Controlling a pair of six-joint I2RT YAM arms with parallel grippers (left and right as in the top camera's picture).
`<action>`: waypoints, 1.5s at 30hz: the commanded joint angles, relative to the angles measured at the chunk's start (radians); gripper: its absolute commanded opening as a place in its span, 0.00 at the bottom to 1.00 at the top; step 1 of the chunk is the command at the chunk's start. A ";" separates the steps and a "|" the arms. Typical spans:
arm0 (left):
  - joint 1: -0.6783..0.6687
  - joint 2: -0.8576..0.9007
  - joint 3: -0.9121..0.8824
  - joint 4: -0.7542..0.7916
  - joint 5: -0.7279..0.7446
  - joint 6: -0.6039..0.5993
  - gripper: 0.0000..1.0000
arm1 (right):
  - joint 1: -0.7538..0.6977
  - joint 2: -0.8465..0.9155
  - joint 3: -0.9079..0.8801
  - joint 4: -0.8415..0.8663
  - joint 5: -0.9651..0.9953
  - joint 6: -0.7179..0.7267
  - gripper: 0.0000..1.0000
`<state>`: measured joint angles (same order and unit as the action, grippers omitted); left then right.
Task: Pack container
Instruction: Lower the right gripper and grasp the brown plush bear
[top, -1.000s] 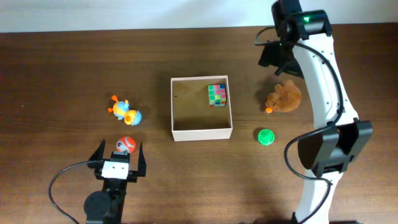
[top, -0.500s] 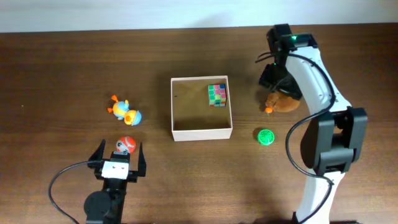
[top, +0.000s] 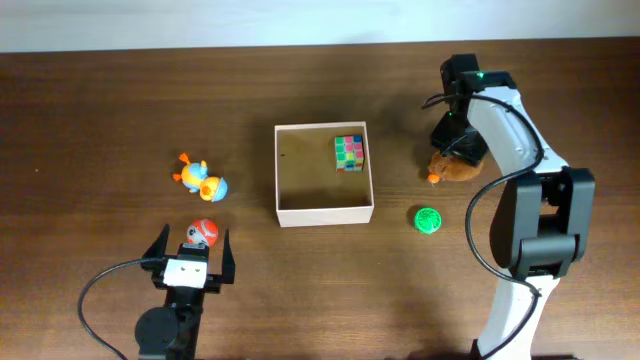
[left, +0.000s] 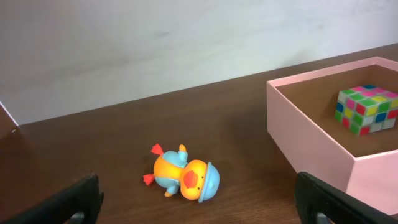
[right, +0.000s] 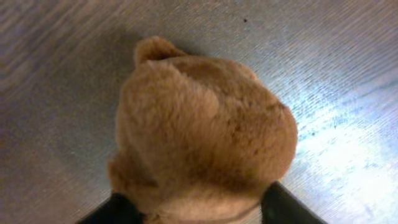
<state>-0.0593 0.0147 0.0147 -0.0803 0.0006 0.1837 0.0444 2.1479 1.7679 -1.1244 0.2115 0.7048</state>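
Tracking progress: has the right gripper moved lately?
Yes: the right gripper moved down to the brown plush toy.

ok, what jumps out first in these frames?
The right claw is down over the brown plush toy, right of the container, with its fingers either side of the toy. Inside the container, a multicoloured cube lies in the far right corner.

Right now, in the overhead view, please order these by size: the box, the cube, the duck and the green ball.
1. box
2. duck
3. cube
4. green ball
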 joint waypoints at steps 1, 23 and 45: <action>0.004 -0.009 -0.005 -0.002 0.007 0.013 0.99 | -0.006 0.002 -0.008 0.005 0.003 0.006 0.41; 0.004 -0.009 -0.005 -0.002 0.007 0.013 0.99 | -0.006 0.002 -0.008 0.008 0.008 -0.062 0.50; 0.004 -0.009 -0.005 -0.002 0.007 0.013 0.99 | -0.006 0.008 -0.016 0.086 0.009 -0.100 0.82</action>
<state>-0.0593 0.0147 0.0147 -0.0807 0.0010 0.1837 0.0444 2.1479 1.7657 -1.0424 0.2119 0.6048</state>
